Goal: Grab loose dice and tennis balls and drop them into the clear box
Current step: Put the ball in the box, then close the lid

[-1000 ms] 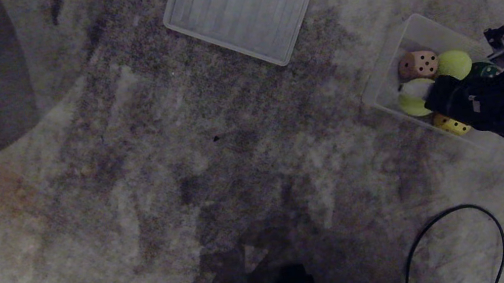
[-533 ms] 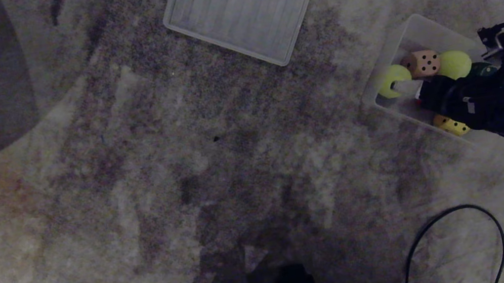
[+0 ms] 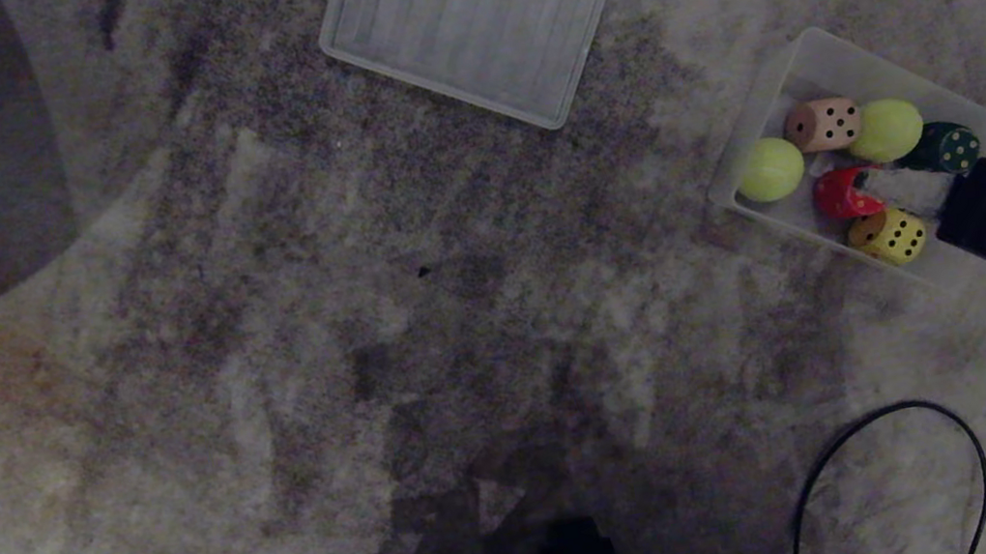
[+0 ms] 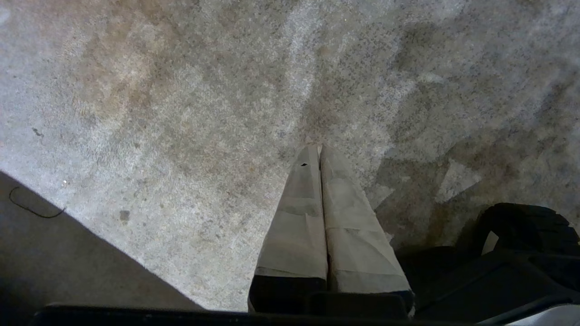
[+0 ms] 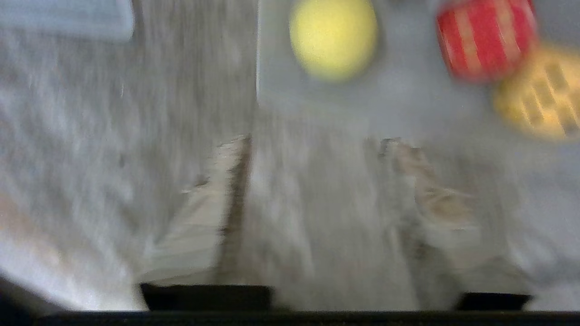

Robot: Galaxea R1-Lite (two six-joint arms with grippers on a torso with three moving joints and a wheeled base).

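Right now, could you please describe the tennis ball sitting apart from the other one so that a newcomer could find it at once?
Find the clear box on the floor at the scene's right side. Six things lie inside; this tennis ball sits alone at the box's left end, below the beige die. Unlike the other tennis ball, wedged between the beige and dark green dice, nothing touches it.

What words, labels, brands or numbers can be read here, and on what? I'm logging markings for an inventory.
None: no word, brand or numeral is readable.
Beige rounded die in the clear plastic box: black pips only.
Yellow die: black pips only.
Dark green die: pale pips only.
Red die: markings too blurred.
Ribbed white panel: blank.
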